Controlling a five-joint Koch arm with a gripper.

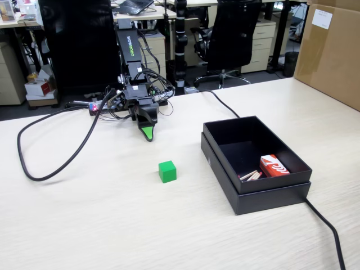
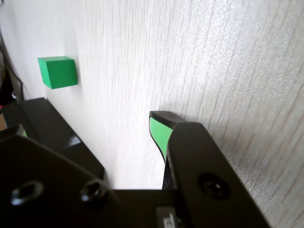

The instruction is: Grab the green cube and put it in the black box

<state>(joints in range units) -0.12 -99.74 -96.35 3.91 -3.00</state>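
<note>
- Office background: chairs, drawer units, brown carton (image 1: 332, 50) at far right of the fixed view; pale wood-grain bench (image 1: 84, 225) carries everything.
- Arm sits at the bench's far edge amid tangled wires; a thick black cable (image 1: 50, 152) loops out to the left, another runs past the box.
- End effector (image 1: 147, 133) points down, tip low over the bench, holding nothing. In the wrist view (image 2: 111, 118) the green-padded jaw and the black jaw stand apart with bare bench showing between them, so it is released.
- Cube (image 1: 167, 171) sits flat on the bench, in front of the end effector and apart from it, left of the box in the fixed view. In the wrist view the cube (image 2: 58, 71) is upper left, off the jaw line, not between the jaws.
- Box (image 1: 256, 163) stands open and upright, nested in its lid; a red-and-white packet (image 1: 274, 166) and some thin sticks (image 1: 251, 175) lie in its near-right corner, the rest of the floor is bare.
- Handling, as a judgement: cube looks small, light, rigid, flat-faced, likely smooth; no fragility worry.
- Best hold: two opposite side faces, jaws square to them, mid-height; a corner pinch could twist or squirt it out.
- Cube sits slightly rotated to the bench edge, so the wrist probably needs aligning first.
- Not yet grasped; reach, close, lift and carry all remain.
</note>
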